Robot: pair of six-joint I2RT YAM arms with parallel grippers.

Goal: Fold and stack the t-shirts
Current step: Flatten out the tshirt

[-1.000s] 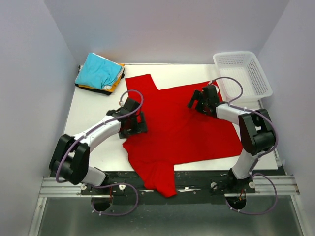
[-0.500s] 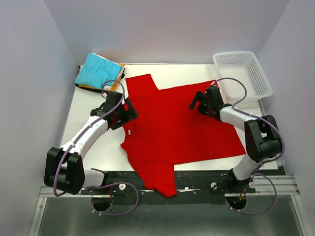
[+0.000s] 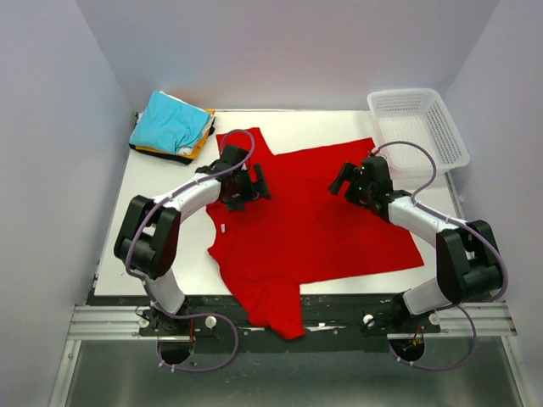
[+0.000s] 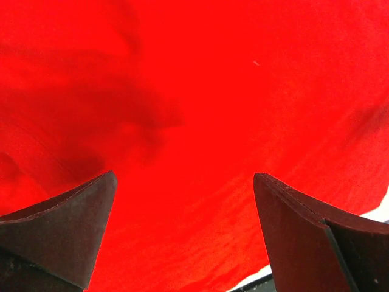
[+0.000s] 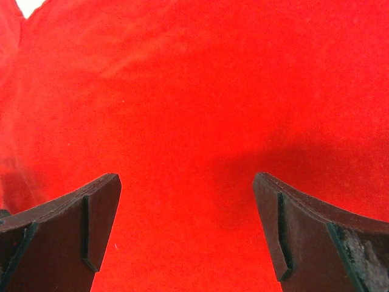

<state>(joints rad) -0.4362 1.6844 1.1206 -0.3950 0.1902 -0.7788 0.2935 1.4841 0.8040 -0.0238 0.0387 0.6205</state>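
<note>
- nearest the arm bases, one sleeve of the red t-shirt (image 3: 305, 225) droops over the near edge of the table (image 3: 161, 254), onto the dark rail below
- the rest of that shirt is spread flat across the middle of the table, a bit rumpled, with its other sleeve pointing toward the far-left corner
- left gripper (image 3: 246, 188) is over the shirt's left side, near that far sleeve; in the left wrist view both fingers (image 4: 67, 225) are spread wide with only red cloth between them, nothing pinched
- can't tell from the pics whether the left fingertips actually touch the fabric or just hang above it
- right gripper (image 3: 352, 180) sits over the shirt's far right part; the right wrist view shows the same deal, fingers (image 5: 304, 237) wide apart, plain red cloth in the gap, not gripping anything
- further back on the right there's a white mesh basket (image 3: 420, 127) at the far-right corner, right up against the shirt
- far-left corner has the folded stack (image 3: 172, 125): turquoise shirt on top, yellow-orange under it, black at the bottom, close to the red sleeve but not touching as far as I can see
</note>
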